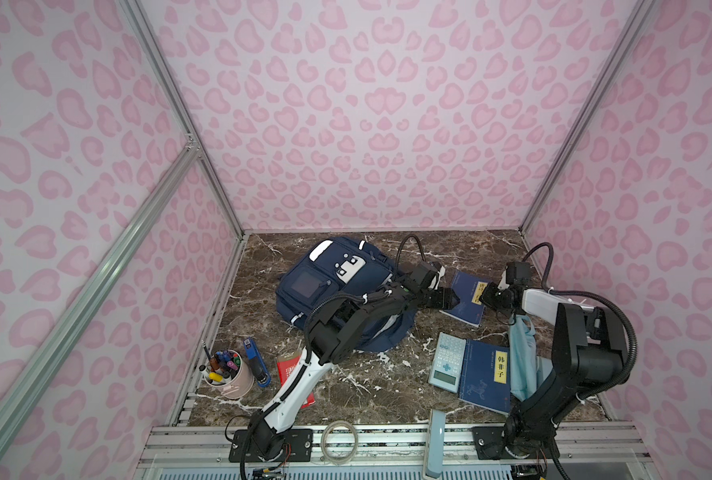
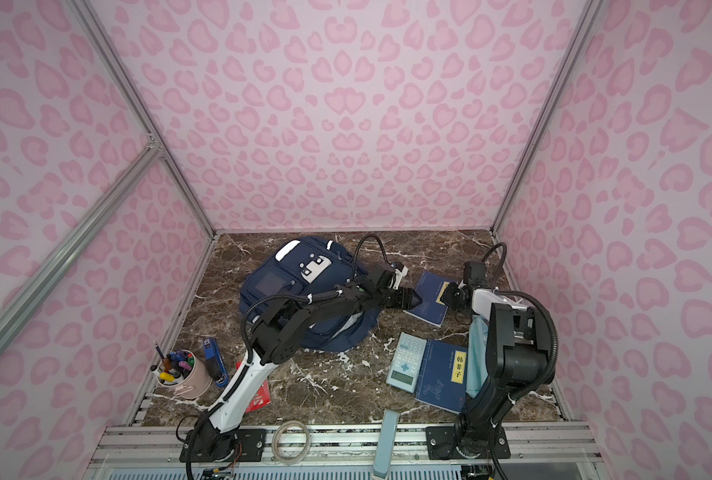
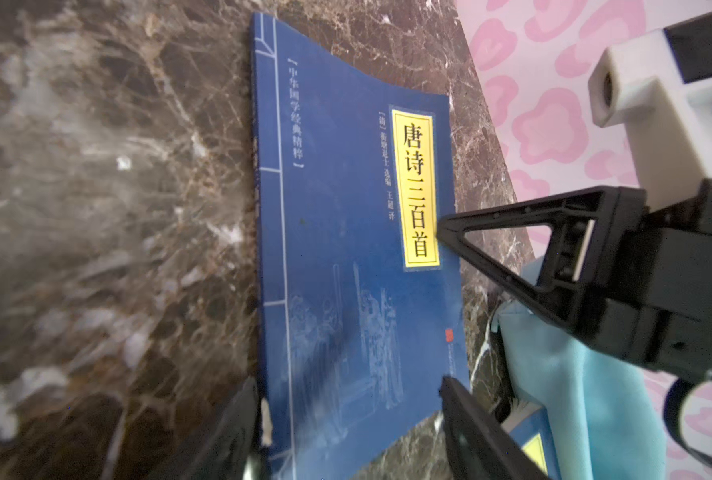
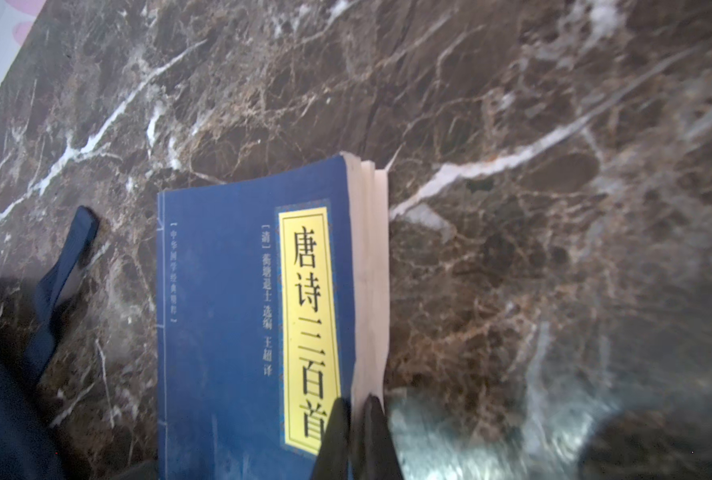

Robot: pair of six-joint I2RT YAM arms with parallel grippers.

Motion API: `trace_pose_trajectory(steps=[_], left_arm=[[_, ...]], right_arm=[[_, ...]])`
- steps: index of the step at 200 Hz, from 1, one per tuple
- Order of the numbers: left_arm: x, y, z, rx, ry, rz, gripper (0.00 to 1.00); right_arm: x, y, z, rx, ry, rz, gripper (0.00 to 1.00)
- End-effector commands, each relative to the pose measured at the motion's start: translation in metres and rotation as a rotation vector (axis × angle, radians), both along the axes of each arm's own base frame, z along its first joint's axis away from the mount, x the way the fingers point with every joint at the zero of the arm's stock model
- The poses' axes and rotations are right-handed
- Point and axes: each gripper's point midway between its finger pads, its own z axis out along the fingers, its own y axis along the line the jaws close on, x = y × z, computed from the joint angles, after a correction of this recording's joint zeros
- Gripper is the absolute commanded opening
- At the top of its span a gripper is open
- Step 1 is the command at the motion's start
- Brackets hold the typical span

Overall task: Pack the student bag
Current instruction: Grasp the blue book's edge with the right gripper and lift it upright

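Observation:
The student bag (image 1: 333, 286) (image 2: 287, 286), navy with white patches, lies at the back left of the marble table; its strap (image 4: 67, 266) shows in the right wrist view. To its right lies a blue book with a yellow title label (image 1: 466, 313) (image 2: 429, 309) (image 3: 346, 232) (image 4: 221, 311). My right gripper (image 1: 485, 297) (image 4: 356, 415) is shut on the book's page edge beside the label, pinching the cover and some pages. My left gripper (image 1: 449, 297) (image 3: 350, 386) stands open over the book's opposite side, with the cover between its fingers (image 3: 466, 419).
A calculator (image 1: 447, 368) and a second blue book (image 1: 487, 376) lie front right, beside a light blue cloth (image 1: 522, 357). A pink pen cup (image 1: 227, 374), a blue stapler (image 1: 256, 361) and a red booklet (image 1: 287, 365) sit front left. A tape roll (image 1: 339, 440) rests on the front rail.

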Motion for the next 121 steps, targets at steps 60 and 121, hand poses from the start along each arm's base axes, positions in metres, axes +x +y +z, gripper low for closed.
trace_pose_trajectory(steps=[60, 121], left_arm=[[0.008, 0.012, 0.005, -0.186, 0.071, 0.046, 0.80], [0.002, 0.009, 0.036, -0.361, 0.046, 0.025, 0.82]], right_arm=[[0.004, 0.051, 0.076, 0.312, -0.289, 0.156, 0.00], [-0.003, 0.064, 0.111, 0.450, -0.398, 0.201, 0.00]])
